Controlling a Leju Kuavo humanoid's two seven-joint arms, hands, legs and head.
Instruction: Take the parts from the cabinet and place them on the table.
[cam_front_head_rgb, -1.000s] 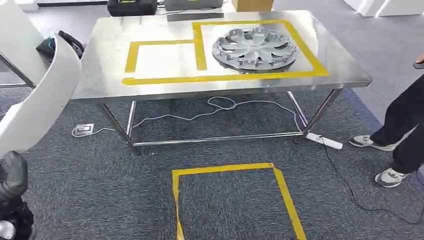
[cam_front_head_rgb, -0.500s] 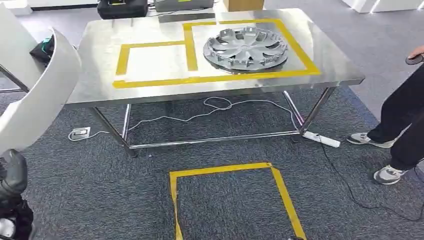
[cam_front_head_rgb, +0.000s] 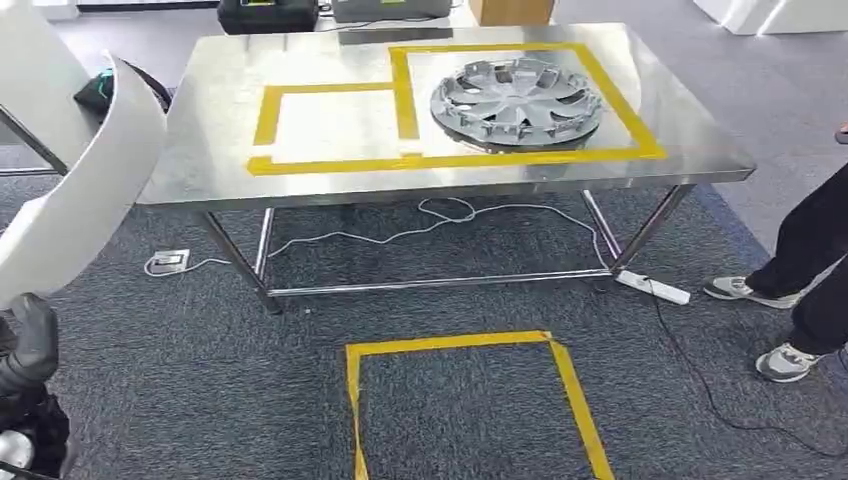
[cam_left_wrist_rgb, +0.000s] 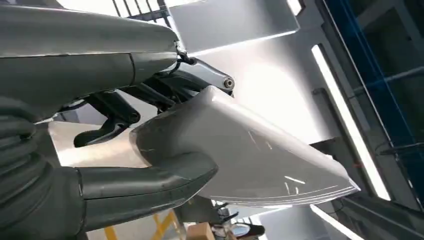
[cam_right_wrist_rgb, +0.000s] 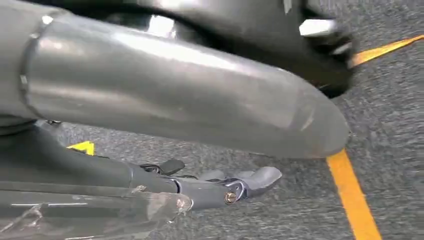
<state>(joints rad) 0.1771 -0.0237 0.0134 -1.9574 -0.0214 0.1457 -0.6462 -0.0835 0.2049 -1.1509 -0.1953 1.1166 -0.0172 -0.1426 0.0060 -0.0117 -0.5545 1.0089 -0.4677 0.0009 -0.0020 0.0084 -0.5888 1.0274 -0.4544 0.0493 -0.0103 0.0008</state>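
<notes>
Our left hand (cam_left_wrist_rgb: 150, 165) grips the white curved panel (cam_front_head_rgb: 80, 200), held still at our left side; our right hand (cam_right_wrist_rgb: 240, 185) hangs, fingers apart, empty.

white part (cam_front_head_rgb: 75, 190); silver hubcap (cam_front_head_rgb: 516, 98); yellow tape (cam_front_head_rgb: 405, 100); grey carpet (cam_front_head_rgb: 200, 380)

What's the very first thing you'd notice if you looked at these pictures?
Probably the big silver hubcap lying on the shiny metal table, inside a box of yellow tape. Then the curved white panel at the robot's left side, gripped by its left hand. There's also a yellow tape square on the grey carpet in front of the table.
</notes>
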